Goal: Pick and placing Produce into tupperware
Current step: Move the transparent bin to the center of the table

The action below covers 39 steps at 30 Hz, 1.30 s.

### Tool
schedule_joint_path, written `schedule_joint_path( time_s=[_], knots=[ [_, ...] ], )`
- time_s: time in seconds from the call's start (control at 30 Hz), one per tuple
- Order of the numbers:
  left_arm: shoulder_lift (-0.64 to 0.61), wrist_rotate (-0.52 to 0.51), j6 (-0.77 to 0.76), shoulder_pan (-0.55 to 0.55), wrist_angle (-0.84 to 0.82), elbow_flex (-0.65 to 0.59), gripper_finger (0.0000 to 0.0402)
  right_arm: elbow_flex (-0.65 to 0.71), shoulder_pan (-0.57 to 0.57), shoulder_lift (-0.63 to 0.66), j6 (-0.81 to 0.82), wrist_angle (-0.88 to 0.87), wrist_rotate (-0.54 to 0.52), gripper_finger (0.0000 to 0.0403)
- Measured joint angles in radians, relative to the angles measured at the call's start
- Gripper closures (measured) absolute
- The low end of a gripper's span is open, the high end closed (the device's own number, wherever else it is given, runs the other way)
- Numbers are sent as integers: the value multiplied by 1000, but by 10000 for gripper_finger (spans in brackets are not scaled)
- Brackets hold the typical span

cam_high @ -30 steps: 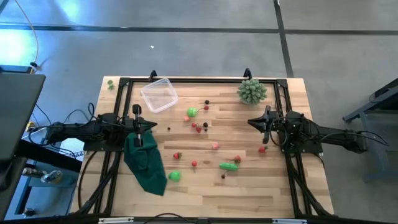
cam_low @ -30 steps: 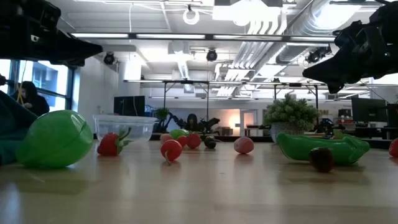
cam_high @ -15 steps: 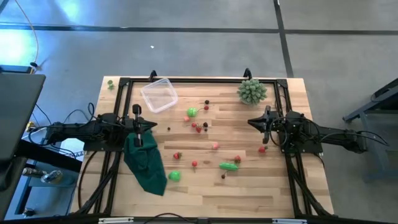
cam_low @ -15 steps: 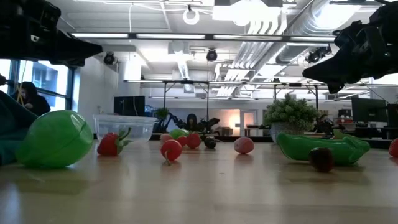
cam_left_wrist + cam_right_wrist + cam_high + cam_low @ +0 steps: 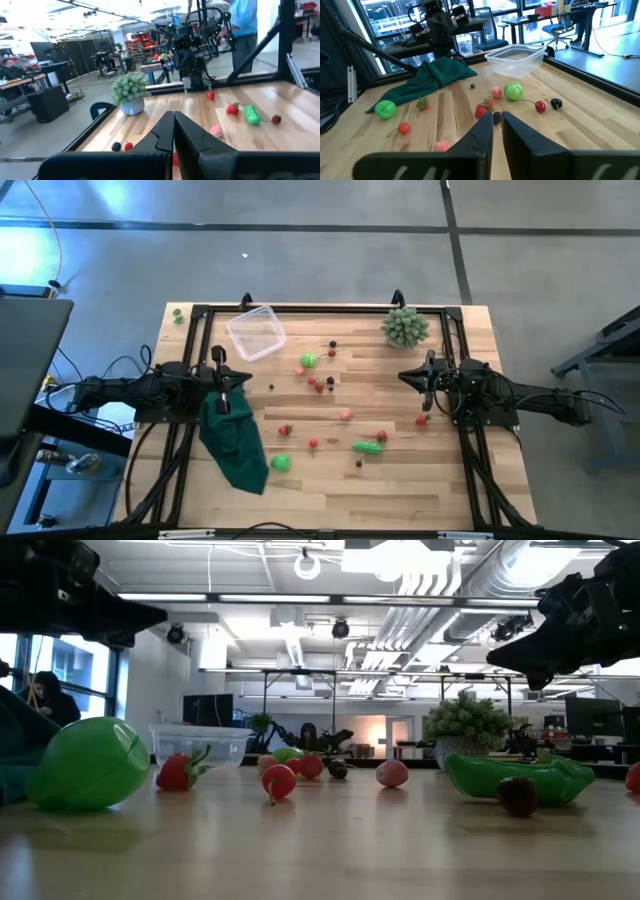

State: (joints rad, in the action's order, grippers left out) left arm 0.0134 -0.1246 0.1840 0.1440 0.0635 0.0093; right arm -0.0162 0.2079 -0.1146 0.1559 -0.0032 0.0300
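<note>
The tupperware point(image 5: 256, 333) is a clear square container standing on its base at the far left of the table, also seen in the right wrist view point(image 5: 515, 59). The produce lies scattered on the wood between the arms. It includes a green round piece point(image 5: 309, 360), a green pod point(image 5: 368, 447), another green round piece point(image 5: 281, 463) and several small red and pink pieces point(image 5: 318, 385). My left gripper point(image 5: 246, 380) hovers at the table's left, above the dark green cloth, with fingers shut point(image 5: 173, 119). My right gripper point(image 5: 403, 375) hovers at the table's right, its fingers point(image 5: 497, 122) shut to a narrow slit. Neither holds anything.
A dark green cloth point(image 5: 235, 442) lies crumpled on the table under and in front of my left arm. A pale green spiky plant point(image 5: 405, 327) stands at the far right corner. A black frame point(image 5: 320, 308) runs around the table's edges. A red piece point(image 5: 421, 420) lies beside my right arm.
</note>
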Motion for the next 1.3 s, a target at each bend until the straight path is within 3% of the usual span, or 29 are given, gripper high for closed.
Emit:
schedule_joint_path(
  time_s=[0.1,0.23,0.37,0.47,0.57,0.73,0.97,1.17,1.3],
  knots=[
    [1,0,-70,0,76,0,399,0,0,0,0,0,0,370],
    [1,-26,-159,0,303,0,399,0,0,0,0,0,0,370],
    [0,-96,-67,0,595,0,399,0,0,0,0,0,0,370],
    [0,-105,53,0,639,47,399,0,0,0,0,3,0,370],
    [16,-120,109,0,454,164,399,0,0,0,20,19,1,370],
    [118,-246,122,0,-46,427,399,0,0,0,318,157,-16,370],
    [353,-427,80,0,-496,753,399,0,1,0,612,383,-220,370],
    [586,-508,11,7,-688,917,399,-34,1,0,538,479,-269,370],
    [730,-461,-54,124,-822,1003,399,-127,2,-6,450,375,-270,370]
  ],
)
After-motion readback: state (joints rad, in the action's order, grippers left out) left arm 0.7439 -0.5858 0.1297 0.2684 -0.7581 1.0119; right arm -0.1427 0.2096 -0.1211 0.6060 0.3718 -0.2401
